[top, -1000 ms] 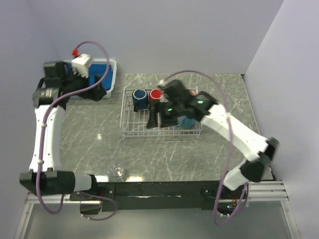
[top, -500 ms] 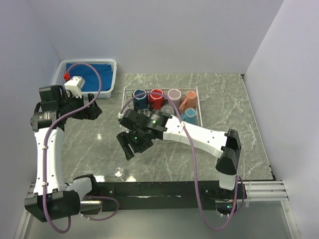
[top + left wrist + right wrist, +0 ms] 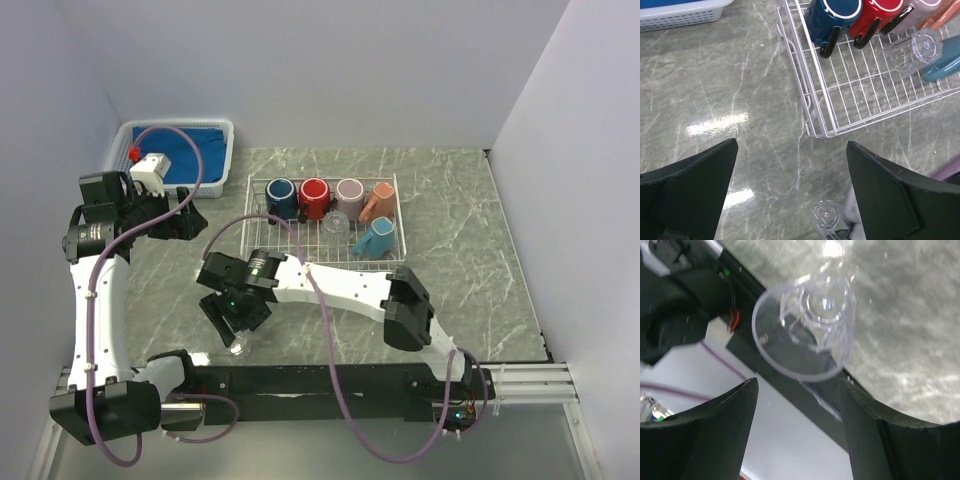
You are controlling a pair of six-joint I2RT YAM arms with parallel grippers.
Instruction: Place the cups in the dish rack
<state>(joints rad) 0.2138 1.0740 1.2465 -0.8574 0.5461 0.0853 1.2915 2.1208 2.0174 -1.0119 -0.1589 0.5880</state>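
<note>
The white wire dish rack (image 3: pixel 290 242) holds a navy mug (image 3: pixel 280 197), a red mug (image 3: pixel 314 196), a mauve mug (image 3: pixel 349 191), a salmon mug (image 3: pixel 381 201), a light blue mug (image 3: pixel 375 238) and a clear glass cup (image 3: pixel 336 222). A second clear glass cup (image 3: pixel 238 347) stands on the table near the front edge. My right gripper (image 3: pixel 236 330) is open just above it; in the right wrist view the glass (image 3: pixel 805 330) lies just beyond the open gripper (image 3: pixel 799 385). My left gripper (image 3: pixel 792 144) is open and empty, left of the rack (image 3: pixel 860 100).
A white plastic basket with blue cloth (image 3: pixel 180 150) stands at the back left. The black rail (image 3: pixel 320 378) of the table's front edge runs just in front of the loose glass. The right arm stretches across the table in front of the rack.
My right arm has swung from the rack to the front left of the table, down to the loose glass. My left gripper moved off the basket, then held still.
</note>
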